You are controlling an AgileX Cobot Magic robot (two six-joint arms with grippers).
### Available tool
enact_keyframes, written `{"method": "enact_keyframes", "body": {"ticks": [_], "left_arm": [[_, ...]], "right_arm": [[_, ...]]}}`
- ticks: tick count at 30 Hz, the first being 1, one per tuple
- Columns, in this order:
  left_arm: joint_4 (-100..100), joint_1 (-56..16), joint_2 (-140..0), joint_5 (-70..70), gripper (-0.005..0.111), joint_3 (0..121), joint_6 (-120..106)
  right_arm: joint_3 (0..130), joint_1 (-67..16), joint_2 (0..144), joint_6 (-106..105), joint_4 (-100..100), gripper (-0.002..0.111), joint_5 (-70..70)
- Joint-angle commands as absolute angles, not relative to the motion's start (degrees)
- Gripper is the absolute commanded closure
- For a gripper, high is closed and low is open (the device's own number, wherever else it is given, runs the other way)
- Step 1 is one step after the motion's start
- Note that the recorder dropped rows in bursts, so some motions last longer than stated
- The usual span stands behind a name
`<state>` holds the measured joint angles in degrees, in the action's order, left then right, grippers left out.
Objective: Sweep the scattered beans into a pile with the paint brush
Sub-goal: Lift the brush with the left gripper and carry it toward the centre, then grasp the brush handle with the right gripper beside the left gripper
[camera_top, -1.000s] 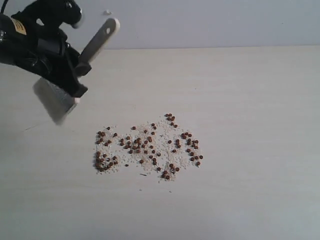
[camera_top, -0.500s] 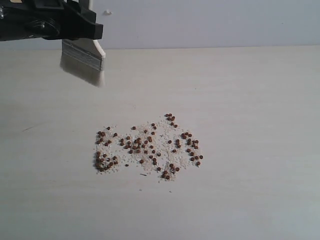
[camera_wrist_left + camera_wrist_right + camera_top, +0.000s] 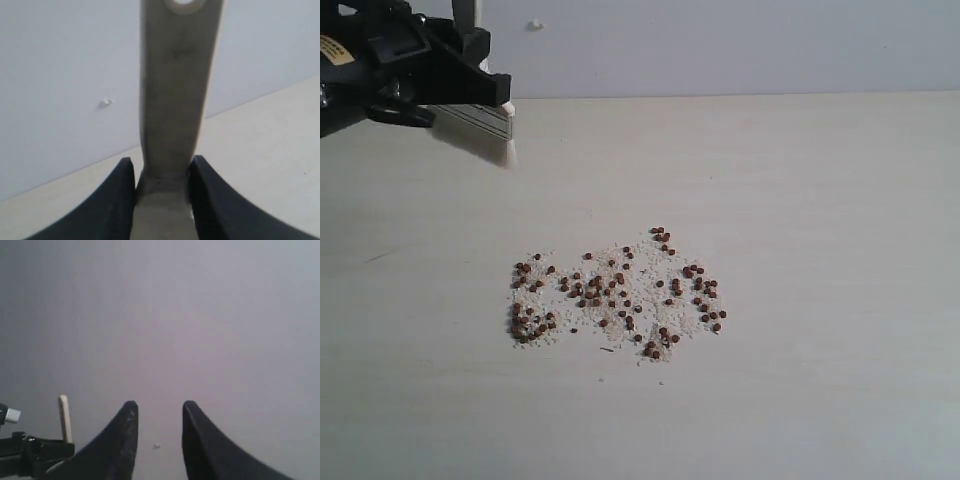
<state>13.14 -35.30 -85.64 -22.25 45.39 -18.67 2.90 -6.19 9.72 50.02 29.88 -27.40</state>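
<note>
Paint brush [image 3: 485, 122] slightly farther left now, inside left end effector [image 3: 162, 165]

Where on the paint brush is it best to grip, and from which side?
Grip the paint brush low on its handle, near the band, coming at its flat face so the jaws close on the narrow edges. The left gripper holds it so, bristles free.

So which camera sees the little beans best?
The exterior view: the beans lie scattered on the table in full sight. Neither wrist view shows any; the left shows the paint brush handle, the right mostly wall.
</note>
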Motion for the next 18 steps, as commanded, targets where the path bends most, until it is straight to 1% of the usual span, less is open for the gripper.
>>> {"method": "enact_keyframes", "body": {"ticks": [1, 2, 3, 4, 6, 10, 11, 13, 18], "left_arm": [[5.13, -37.29, -85.76, -28.40, 0.107, 42.78, -14.42], [3.84, -38.01, -85.76, -29.28, 0.107, 42.51, -13.81], [1.89, -39.75, -85.76, -30.15, 0.107, 42.41, -13.04], [1.52, -40.58, -85.76, -30.39, 0.107, 42.41, -13.04], [0.61, -44.12, -85.76, -31.98, 0.107, 42.41, -13.04], [0.61, -46.84, -85.76, -33.57, 0.107, 42.41, -13.04], [0.61, -47.09, -85.76, -33.75, 0.107, 42.41, -12.90], [0.61, -47.37, -85.76, -34.15, 0.107, 42.41, -12.89], [0.61, -47.37, -85.76, -34.38, 0.107, 42.41, -12.46]], "right_arm": [[8.86, -6.02, 23.83, 53.04, 36.86, 0.069, -31.83], [10.61, -6.02, 26.80, 52.93, 37.44, 0.068, -32.16], [13.85, -6.02, 34.58, 52.20, 41.58, 0.067, -35.79], [15.13, -6.02, 37.71, 52.20, 44.18, 0.066, -39.26], [20.99, -6.02, 52.71, 52.20, 53.82, 0.062, -53.30], [28.59, -6.02, 70.75, 52.20, 56.10, 0.054, -61.57], [29.53, -6.43, 73.02, 51.99, 56.28, 0.052, -63.36], [31.20, -9.96, 77.82, 47.11, 55.43, 0.049, -64.36], [33.97, -19.86, 82.82, 34.11, 43.65, 0.049, -62.16]]}}
